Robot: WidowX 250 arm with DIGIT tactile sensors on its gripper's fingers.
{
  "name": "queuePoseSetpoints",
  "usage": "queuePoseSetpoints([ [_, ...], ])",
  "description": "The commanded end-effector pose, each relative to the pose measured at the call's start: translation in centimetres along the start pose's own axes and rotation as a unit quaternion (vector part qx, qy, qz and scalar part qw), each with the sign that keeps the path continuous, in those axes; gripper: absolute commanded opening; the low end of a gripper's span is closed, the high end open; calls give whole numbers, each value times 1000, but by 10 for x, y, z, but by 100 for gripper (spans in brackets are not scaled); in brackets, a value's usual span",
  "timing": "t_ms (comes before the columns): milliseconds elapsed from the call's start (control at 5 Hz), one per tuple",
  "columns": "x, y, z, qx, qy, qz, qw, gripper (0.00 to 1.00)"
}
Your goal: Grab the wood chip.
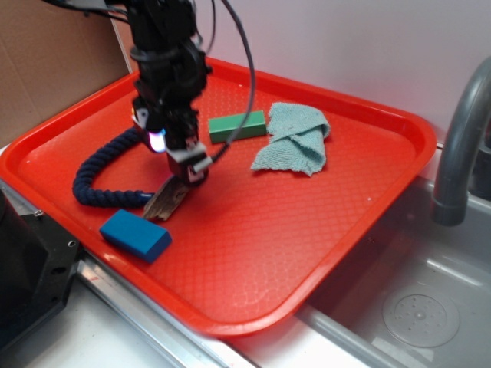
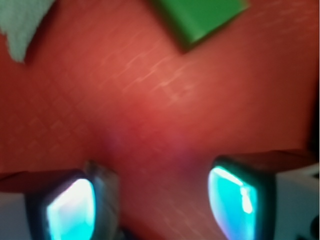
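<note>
We see our gripper (image 1: 186, 170) down on the red tray (image 1: 307, 230), fingers spread wide, its tip at the wood chip (image 1: 166, 201) beside the blue block (image 1: 136, 234).

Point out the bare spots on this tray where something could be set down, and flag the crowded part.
Widest free patch: the red tray floor from the teal cloth down to the front rim. A smaller strip lies behind the green block. Crowded: the left, where gripper, wood chip, blue block and dark rope cluster.
</note>
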State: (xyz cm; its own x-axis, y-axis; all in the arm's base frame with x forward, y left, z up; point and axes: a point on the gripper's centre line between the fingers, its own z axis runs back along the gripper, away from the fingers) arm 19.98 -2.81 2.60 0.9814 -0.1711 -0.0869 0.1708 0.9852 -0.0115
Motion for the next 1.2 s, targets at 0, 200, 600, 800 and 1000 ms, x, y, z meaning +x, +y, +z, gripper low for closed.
queuePoseSetpoints([
  [0,-14,-11,-5,10,-24,-3,1000,100],
  [200,-17,-19,-9,26,-23,-12,999,78],
  [600,-19,-9,-12,40,-16,-11,999,0],
  [800,-16,6,30,19,-34,-63,997,0],
  [1000,-16,42,80,14,-72,-61,995,0],
])
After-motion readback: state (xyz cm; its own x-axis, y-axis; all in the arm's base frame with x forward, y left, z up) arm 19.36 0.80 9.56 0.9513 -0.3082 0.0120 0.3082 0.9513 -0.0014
